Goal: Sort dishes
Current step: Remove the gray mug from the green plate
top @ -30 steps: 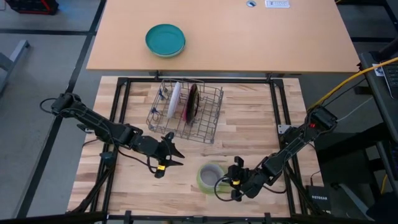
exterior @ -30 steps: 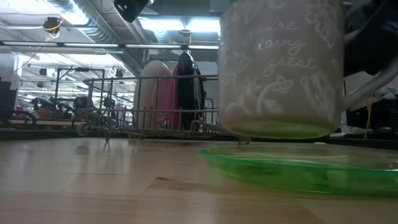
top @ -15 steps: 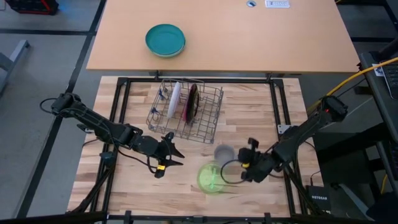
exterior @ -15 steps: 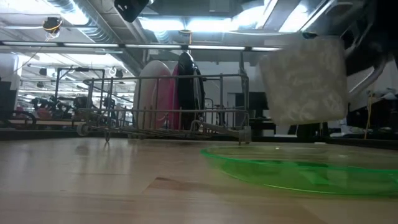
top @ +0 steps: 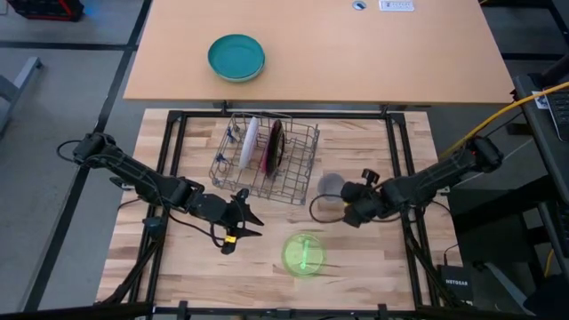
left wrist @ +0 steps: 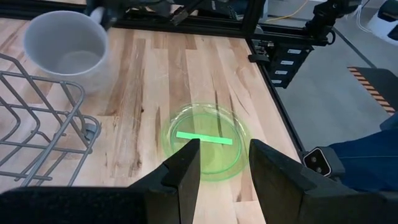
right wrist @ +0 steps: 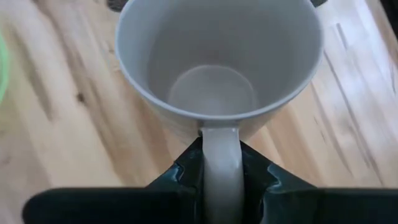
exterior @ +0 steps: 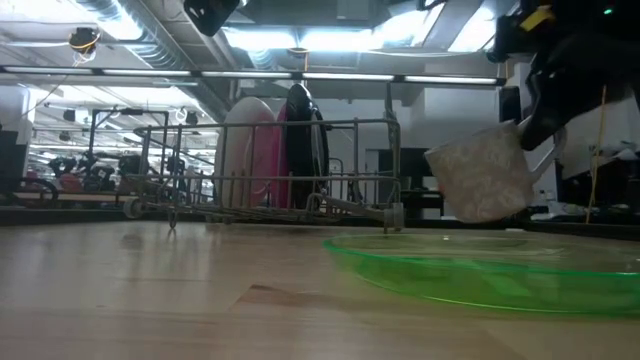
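A small grey mug (top: 331,186) hangs in the air just right of the wire rack (top: 297,167), with my right gripper (top: 348,204) shut on it. In the low view the mug (exterior: 485,182) is tilted and clear of the wood. The lime-green saucer (top: 304,253) lies flat on the table nearer the front edge. A white plate (top: 250,142) and a magenta plate (top: 274,148) stand on edge in the rack. My left gripper (top: 245,219) hovers open near the rack's front left, touching nothing. My right gripper pinches the mug's handle (right wrist: 221,149) between its two fingers (right wrist: 186,169). It comes slanting down from the table's right side, and the fingers lie across the handle. The mug is lifted clear and tilted, its open mouth (right wrist: 217,56) turned up toward the wrist.
A teal bowl (top: 236,57) sits on the separate far table. The rack's wire corner (left wrist: 43,118) is close to the mug (left wrist: 65,50). Black frame rails (top: 404,151) run along the work table's sides. Bare wood lies between rack and saucer (left wrist: 205,140).
My right gripper has lifted the mug off the green saucer and carried it up and toward the far edge, to beside the rack's right end. The gripper has tipped steeply downward, and the mug has gone from upright to tilted. The saucer has stayed in place.
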`<action>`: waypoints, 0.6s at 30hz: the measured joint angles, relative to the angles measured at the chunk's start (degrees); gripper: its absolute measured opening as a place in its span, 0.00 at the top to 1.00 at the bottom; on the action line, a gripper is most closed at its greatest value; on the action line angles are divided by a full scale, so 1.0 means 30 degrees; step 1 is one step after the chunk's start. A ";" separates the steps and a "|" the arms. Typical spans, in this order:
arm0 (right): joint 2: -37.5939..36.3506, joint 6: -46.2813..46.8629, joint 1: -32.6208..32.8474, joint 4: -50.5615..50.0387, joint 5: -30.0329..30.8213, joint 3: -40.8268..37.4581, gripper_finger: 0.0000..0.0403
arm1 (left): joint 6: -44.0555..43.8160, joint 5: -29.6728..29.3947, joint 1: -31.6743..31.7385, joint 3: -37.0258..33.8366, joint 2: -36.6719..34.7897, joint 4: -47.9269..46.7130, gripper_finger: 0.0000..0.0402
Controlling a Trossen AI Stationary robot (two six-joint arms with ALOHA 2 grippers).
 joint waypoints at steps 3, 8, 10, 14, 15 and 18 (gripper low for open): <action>0.0000 -0.0829 -0.1086 0.0015 -0.0399 -0.0010 0.85 | -0.0007 0.0000 0.0000 0.0000 0.0000 0.0004 0.68; 0.0000 -0.2208 -0.2515 0.0087 -0.0459 -0.0036 0.86 | -0.0004 0.0000 0.0000 0.0000 0.0000 0.0004 0.68; 0.0000 -0.2815 -0.2976 0.0231 -0.0464 -0.0044 0.86 | -0.0001 0.0000 0.0000 0.0000 0.0000 0.0012 0.68; 0.0000 -0.4032 -0.3852 0.0928 -0.0595 -0.0044 0.86 | 0.0000 0.0000 0.0000 0.0000 0.0000 0.0004 0.68; 0.0000 -0.4437 -0.4082 0.1019 -0.0765 -0.0044 0.85 | 0.0000 0.0000 0.0000 0.0000 0.0000 0.0008 0.68; 0.0000 -0.5622 -0.4747 0.0941 -0.1512 -0.0051 0.85 | -0.0007 0.0000 0.0000 0.0000 0.0000 0.0004 0.68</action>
